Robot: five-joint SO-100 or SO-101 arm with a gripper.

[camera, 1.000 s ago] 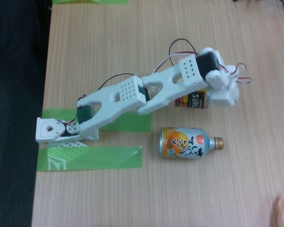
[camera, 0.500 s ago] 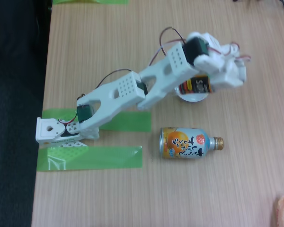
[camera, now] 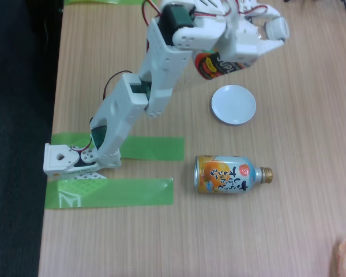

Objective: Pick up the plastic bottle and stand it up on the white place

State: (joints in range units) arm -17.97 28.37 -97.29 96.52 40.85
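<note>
In the fixed view, the white two-finger gripper (camera: 259, 37) is seen closed around the slim clear plastic bottle with the red, yellow and black label (camera: 219, 63), which is held off the wooden worktop (camera: 300, 219) near the top of the picture, lying roughly level or slightly tilted rather than upright. A change from half a second ago is evident: then the bottle was carried low over the small flat round white disc (camera: 233, 104), partly hiding it, whereas now the arm has been raised and drawn back, so that the disc lies fully uncovered, with the bottle above it in the picture and apart from it. The bottle's white cap end sticks out past the gripper on the right, but its exact attitude cannot be told with certainty. The lift is judged to be complete and the grasp firm enough to carry the load; the placing, however, is not yet done. The bottle would have to be turned upright and lowered base-first onto the disc, which is nearly twice as wide as the bottle, though a careful centring is called for. The shorter orange-and-silver metal bottle-can with a gold neck (camera: 228, 174) lies on its side below the disc, untouched, beside the green tape strips (camera: 109, 193).
</note>
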